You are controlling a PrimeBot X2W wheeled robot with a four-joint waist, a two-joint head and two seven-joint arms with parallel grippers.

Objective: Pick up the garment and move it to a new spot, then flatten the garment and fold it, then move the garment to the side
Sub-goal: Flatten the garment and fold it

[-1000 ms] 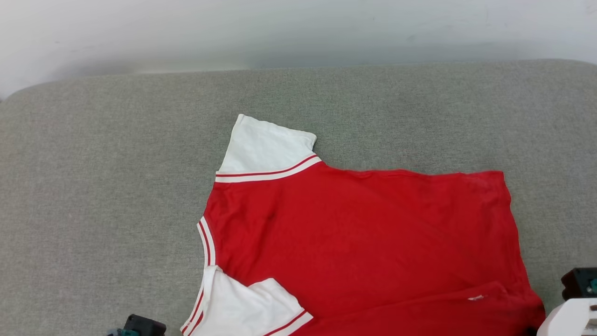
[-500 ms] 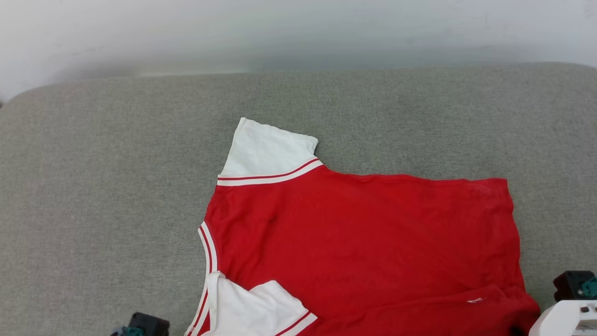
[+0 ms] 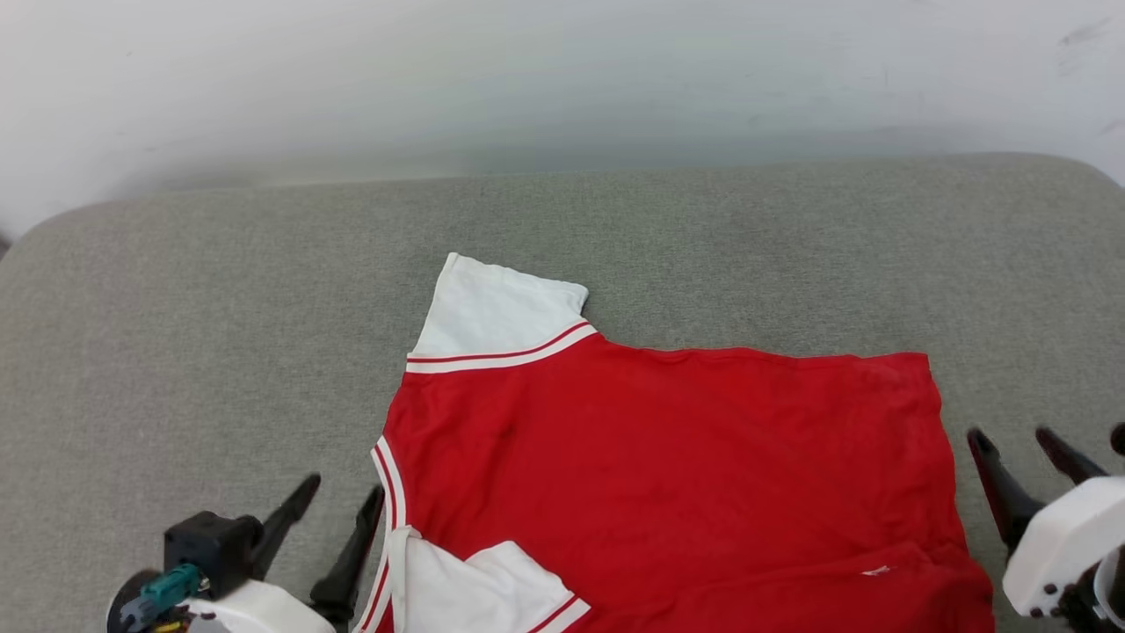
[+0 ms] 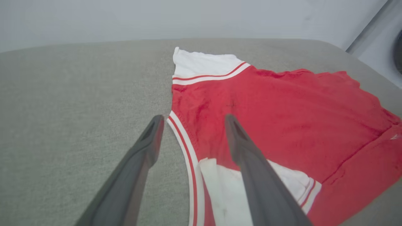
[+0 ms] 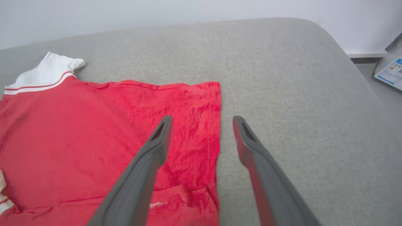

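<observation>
The garment [image 3: 668,457] lies spread on the grey cushion, a plain red face up, neck to the left and hem to the right. Its far white sleeve [image 3: 492,308] lies flat; the near sleeve [image 3: 475,585] is folded onto the body, and the near edge is turned over in a strip. My left gripper [image 3: 343,497] stands open just left of the striped collar trim [image 4: 183,138], one finger [image 4: 245,150] over the cloth and one over the cushion. My right gripper [image 3: 1011,435] stands open at the hem's near right corner [image 5: 213,131], straddling the hem edge. Neither holds anything.
The grey upholstered surface [image 3: 176,308] stretches wide to the left and behind the garment [image 5: 94,125], ending at a white wall [image 3: 527,70]. Its rounded right end [image 5: 345,62] drops to the floor, where a printed sheet [image 5: 391,73] lies.
Both grippers have opened, let go of the garment's near edge and come up into the head view. The head camera has shifted, so the whole picture sits a little lower.
</observation>
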